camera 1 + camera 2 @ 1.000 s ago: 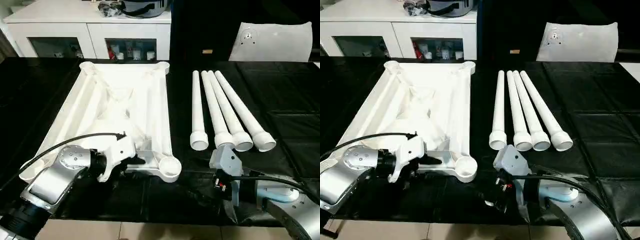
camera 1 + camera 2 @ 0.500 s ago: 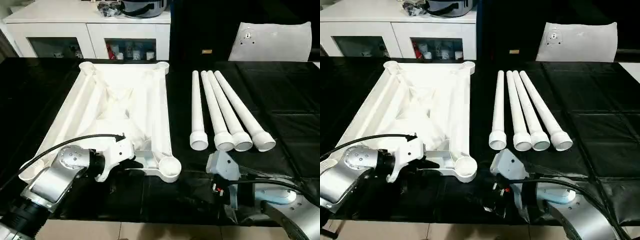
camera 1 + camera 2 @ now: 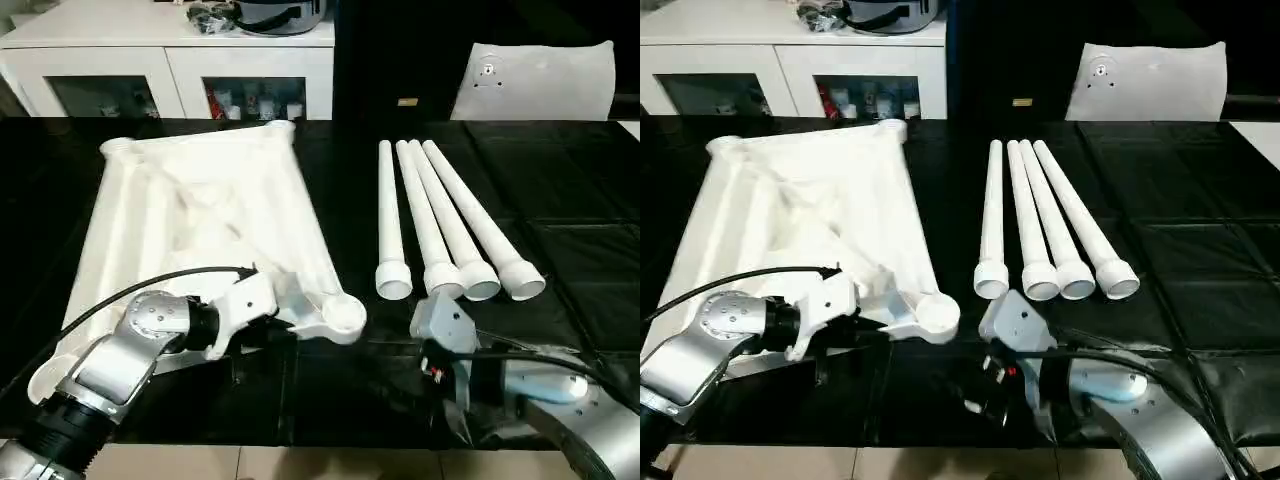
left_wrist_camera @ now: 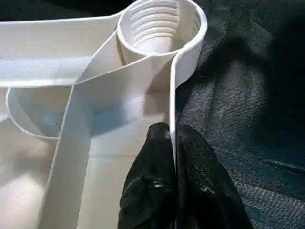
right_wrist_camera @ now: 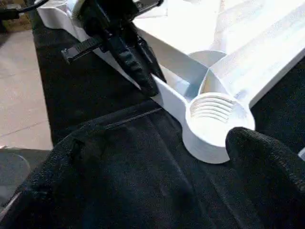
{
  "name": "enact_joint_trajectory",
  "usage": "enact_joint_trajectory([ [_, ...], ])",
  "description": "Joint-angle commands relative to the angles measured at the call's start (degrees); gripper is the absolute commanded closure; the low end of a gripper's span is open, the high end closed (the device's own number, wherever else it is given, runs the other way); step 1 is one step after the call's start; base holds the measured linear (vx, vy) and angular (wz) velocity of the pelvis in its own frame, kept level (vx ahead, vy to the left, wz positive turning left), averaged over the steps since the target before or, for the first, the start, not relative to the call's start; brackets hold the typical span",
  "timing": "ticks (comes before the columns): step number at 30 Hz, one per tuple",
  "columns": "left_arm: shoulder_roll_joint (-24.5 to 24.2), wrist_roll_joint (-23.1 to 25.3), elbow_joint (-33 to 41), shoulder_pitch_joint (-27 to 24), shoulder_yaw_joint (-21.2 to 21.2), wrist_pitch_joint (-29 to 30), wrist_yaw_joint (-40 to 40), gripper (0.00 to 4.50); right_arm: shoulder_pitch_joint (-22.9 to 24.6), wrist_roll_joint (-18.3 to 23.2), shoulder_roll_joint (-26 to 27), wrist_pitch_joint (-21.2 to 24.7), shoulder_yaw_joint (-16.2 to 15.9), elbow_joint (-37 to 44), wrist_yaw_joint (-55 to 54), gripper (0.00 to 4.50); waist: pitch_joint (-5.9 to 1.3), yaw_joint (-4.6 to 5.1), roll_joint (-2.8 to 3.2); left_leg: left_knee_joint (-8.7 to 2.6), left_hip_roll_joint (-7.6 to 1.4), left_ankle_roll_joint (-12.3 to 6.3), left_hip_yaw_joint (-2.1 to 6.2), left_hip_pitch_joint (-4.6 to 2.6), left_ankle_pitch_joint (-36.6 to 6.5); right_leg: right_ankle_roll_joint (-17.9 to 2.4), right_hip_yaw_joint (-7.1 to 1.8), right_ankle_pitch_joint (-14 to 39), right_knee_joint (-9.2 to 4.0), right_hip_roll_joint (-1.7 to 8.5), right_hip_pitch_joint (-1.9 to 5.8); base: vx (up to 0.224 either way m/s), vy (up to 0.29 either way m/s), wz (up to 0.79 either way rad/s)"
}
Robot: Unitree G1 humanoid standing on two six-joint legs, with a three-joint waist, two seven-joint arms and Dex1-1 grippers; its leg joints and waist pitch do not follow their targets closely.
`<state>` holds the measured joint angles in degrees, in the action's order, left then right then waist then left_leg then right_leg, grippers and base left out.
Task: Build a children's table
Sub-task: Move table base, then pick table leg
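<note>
Black fingers (image 4: pixel 157 181) of your left gripper (image 4: pixel 172 143) are pinched on the thin rim wall of the table top (image 3: pixel 190 215), one finger on each side of the wall, just short of the near corner socket (image 4: pixel 162 26). From your right wrist view you see the same grip side-on: left gripper (image 5: pixel 138 71) clamped on the edge next to the threaded socket (image 5: pixel 214 112).

The white top lies ribs up on the black cloth (image 3: pixel 560 260), skewed. Its near socket corner (image 3: pixel 340 315) sits toward the middle of the cloth, and its far corners (image 3: pixel 120 148) are angled toward your left. Your left forearm (image 3: pixel 110 360) comes in from the near-left edge.

Your right gripper (image 3: pixel 980 385) is spread wide, holding nothing. It hovers over the cloth just beside the near socket, apart from it. One of its fingers (image 5: pixel 267 167) shows big in the right wrist view, next to the socket.

Four white legs (image 3: pixel 445 225) lie side by side on the cloth to the right of the top, wide ends toward you. They are untouched, well apart from the left gripper, and near the right wrist housing (image 3: pixel 445 325).

A white cabinet (image 3: pixel 170 60) stands behind the cloth.
</note>
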<state>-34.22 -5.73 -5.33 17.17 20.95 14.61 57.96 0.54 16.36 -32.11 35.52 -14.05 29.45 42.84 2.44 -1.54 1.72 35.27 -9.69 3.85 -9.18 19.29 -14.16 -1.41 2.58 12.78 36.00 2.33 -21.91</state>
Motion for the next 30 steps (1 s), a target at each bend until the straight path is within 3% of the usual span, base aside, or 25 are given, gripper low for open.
enact_joint_trajectory([
  [1, 0.11, 1.45, -1.18, 1.36, -2.25, -1.93, -2.27, 4.46, -0.6, 0.15, 0.44, -0.48, 0.52, -0.08, -0.74, 0.0, -2.46, -0.15, -0.19, -4.28, -3.16, -2.1, 1.25, 0.74, -4.11, -11.11, -3.6, 7.67, -4.75, 5.37, 2.93, 0.0, 0.0, 0.0],
  [4, 0.75, 0.82, -1.19, 1.56, -3.33, -3.41, -3.13, 4.46, -1.56, 2.52, 3.14, 0.81, 2.47, -0.44, -2.45, 0.0, -2.49, -0.34, -0.16, -4.3, -3.16, -2.05, 1.26, 0.81, -3.67, -11.0, -3.61, 7.19, -4.66, 5.42, 2.97, 0.0, 0.0, 0.0],
  [5, 0.98, 0.19, -0.89, 1.48, -3.72, -3.76, -2.87, 4.19, -1.84, 2.76, 3.73, 0.88, 2.84, -0.64, -2.91, 0.0, -2.53, -0.31, -0.32, -4.29, -3.1, -2.14, 1.24, 0.88, -3.77, -11.01, -3.63, 7.46, -4.65, 5.55, 3.01, 0.0, 0.0, 0.0],
  [6, 1.15, -2.43, 0.99, 0.93, -4.81, -3.32, -1.0, 4.19, -3.27, 2.14, 6.37, -0.94, 4.12, -2.17, -5.63, 0.0, -2.56, -0.27, -0.41, -4.29, -3.14, -1.98, 1.23, 0.82, -3.33, -11.01, -3.59, 7.38, -4.61, 5.49, 2.87, 0.0, 0.0, 0.0],
  [8, 1.31, -3.81, 1.96, 0.57, -5.61, -2.74, -0.54, 4.03, -4.34, 3.51, 8.12, 0.34, 5.17, -3.06, -6.67, 0.0, -2.74, -0.27, -0.15, -4.3, -3.16, -1.34, 1.26, 0.76, -2.53, -11.49, -3.49, 6.62, -4.35, 5.53, 2.8, 0.0, 0.0, 0.0],
  [9, 1.37, -3.84, 2.14, 0.45, -5.94, -3.17, -0.92, 3.81, -5.11, 3.61, 8.76, 0.54, 5.37, -3.61, -7.17, 0.0, -2.7, -0.34, -0.11, -4.22, -3.24, -1.42, 1.11, 0.55, -2.47, -12.38, -3.55, 4.89, -4.29, 5.38, 2.6, 0.0, 0.0, 0.0],
  [12, 1.03, -4.15, 3.47, -0.19, -6.8, -3.22, -1.44, 3.6, -8.19, 1.4, 11.41, 0.08, 5.83, -6.45, -11.34, 0.0, -2.7, -0.31, -0.07, -4.29, -3.1, -1.29, 1.06, 0.62, -1.78, -12.5, -3.43, 3.22, -3.98, 5.24, 2.69, 0.0, 0.0, 0.0],
  [14, 0.65, -6.1, 6.57, -1.89, -8.56, -1.25, -1.8, 3.33, -14.09, -5.05, 15.94, 1.93, 6.68, -12.79, -22.2, 0.0, -2.68, -0.08, -0.03, -4.42, -2.89, 0.12, 1.04, 0.66, -0.9, -12.65, -3.36, 3.3, -3.79, 5.24, 2.5, 0.0, 0.0, 0.0],
  [15, 0.49, -6.99, 8.83, -3.09, -9.68, 0.27, -2.56, 3.33, -17.54, -6.89, 17.66, 6.22, 7.13, -16.3, -26.34, 0.0, -2.64, 0.05, 0.08, -4.57, -2.73, 1.23, 1.14, 0.63, -1.39, -12.36, -3.25, 4.85, -3.83, 5.12, 2.71, 0.0, 0.0, 0.0],
  [18, 0.43, -7.25, 12.18, -4.65, -10.75, 2.72, -4.23, 3.09, -21.71, -6.52, 19.67, 10.01, 8.12, -20.94, -28.41, 0.0, -2.47, 0.08, 0.15, -4.54, -2.71, 1.85, 0.91, 0.5, -3.21, -11.78, -3.56, 6.57, -4.15, 5.0, 2.71, 0.0, 0.0, 0.0],
  [23, 1.04, -8.03, 19.97, -8.2, -10.81, 8.51, -7.63, 2.64, -28.98, -6.3, 22.36, 13.11, 9.21, -31.71, -31.66, 0.0, -2.76, -0.04, 0.11, -4.33, -2.84, 1.74, 0.78, 0.57, -0.8, -12.33, -3.56, 1.85, -3.48, 4.98, 2.8, 0.0, 0.0, 0.0],
  [24, 1.67, -9.26, 22.44, -9.25, -11.07, 10.25, -8.56, 2.55, -30.8, -6.98, 22.85, 13.27, 9.19, -34.91, -32.26, 0.0, -2.72, -0.1, -0.45, -4.4, -2.87, 1.54, 0.69, 0.57, -0.95, -12.19, -3.51, 1.9, -3.54, 4.95, 2.83, 0.0, 0.0, 0.0],
  [25, 2.09, -9.63, 24.12, -10.0, -11.18, 11.12, -9.41, 2.49, -32.22, -7.35, 23.44, 13.01, 9.64, -37.52, -33.14, 0.0, -2.76, -0.07, -0.21, -4.43, -2.91, 1.72, 0.75, 0.57, -0.92, -12.65, -3.52, 1.88, -3.33, 5.1, 2.86, 0.0, 0.0, 0.0],
  [26, 2.32, -10.16, 26.09, -10.75, -11.18, 12.94, -10.41, 2.43, -34.15, -8.31, 23.96, 12.44, 10.15, -40.87, -34.5, 0.0, -2.66, -0.02, -0.64, -4.42, -2.91, 1.69, 0.6, 0.68, -0.79, -12.83, -3.5, 2.1, -3.55, 5.01, 2.82, 0.0, 0.0, 0.0],
  [28, 2.39, -10.37, 27.4, -11.24, -11.13, 14.16, -11.08, 2.43, -35.5, -8.89, 24.38, 12.0, 10.66, -43.21, -35.53, 0.0, -2.59, -0.17, -0.31, -4.33, -2.83, 2.06, 0.43, 0.54, -1.07, -12.74, -3.52, 3.18, -3.6, 4.97, 2.6, 0.0, 0.0, 0.0],
  [29, 2.3, -10.0, 29.32, -12.08, -10.89, 15.74, -11.99, 2.43, -38.3, -9.32, 24.85, 10.92, 11.69, -48.35, -36.84, 0.0, -2.6, -0.15, -0.7, -4.37, -2.78, 1.98, 0.46, 0.64, -1.01, -12.58, -3.54, 3.03, -3.44, 4.93, 2.74, 0.0, 0.0, 0.0],
  [30, 2.3, -10.0, 29.32, -12.08, -10.89, 15.74, -11.99, 2.43, -38.3, -9.32, 24.85, 10.92, 11.69, -48.35, -36.84, 0.0, -2.54, -0.1, -0.76, -4.36, -2.73, 1.97, 0.44, 0.65, -1.09, -12.35, -3.47, 3.6, -3.53, 4.94, 2.7, 0.0, 0.0, 0.0],
])
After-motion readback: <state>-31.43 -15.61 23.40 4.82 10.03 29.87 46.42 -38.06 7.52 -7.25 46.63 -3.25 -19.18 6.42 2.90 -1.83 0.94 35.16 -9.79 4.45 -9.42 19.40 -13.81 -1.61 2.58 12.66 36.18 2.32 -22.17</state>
